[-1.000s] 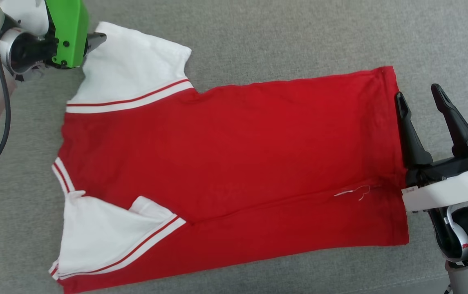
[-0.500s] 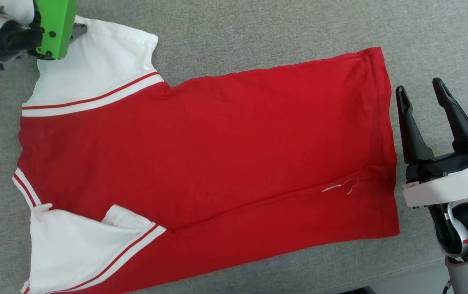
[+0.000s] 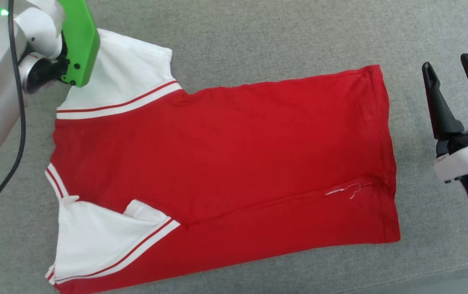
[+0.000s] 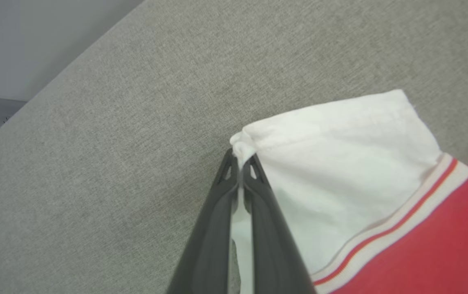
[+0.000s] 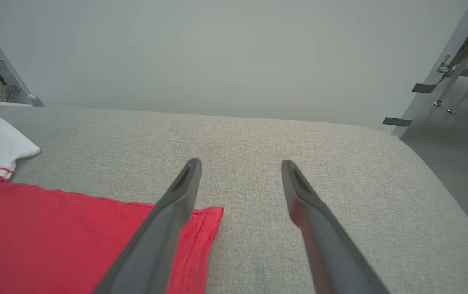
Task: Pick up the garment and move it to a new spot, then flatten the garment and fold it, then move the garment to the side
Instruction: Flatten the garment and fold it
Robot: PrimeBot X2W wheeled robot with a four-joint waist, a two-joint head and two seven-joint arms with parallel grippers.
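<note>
The garment (image 3: 225, 163), a red T-shirt with white sleeves, lies spread flat across the grey surface, its hem toward the right. In the left wrist view my left gripper (image 4: 240, 157) is shut on the outer corner of the far white sleeve (image 4: 340, 163), with cloth bunched at its tips. In the head view its fingers are hidden under the green wrist housing (image 3: 79, 45). My right gripper (image 3: 446, 62) is open and holds nothing, just right of the hem's far corner. That corner (image 5: 205, 216) lies beside its left finger in the right wrist view.
A grey fabric-covered surface (image 3: 258, 41) carries everything. A black cable (image 3: 17, 122) hangs along my left arm. In the right wrist view the surface's edge drops to the floor (image 5: 462, 163) at the right, with chair legs (image 5: 454, 77) beyond and a pale wall behind.
My left gripper has closed on the corner of the far white sleeve. The head camera has shifted, so the whole picture moved. The right gripper stays open.
</note>
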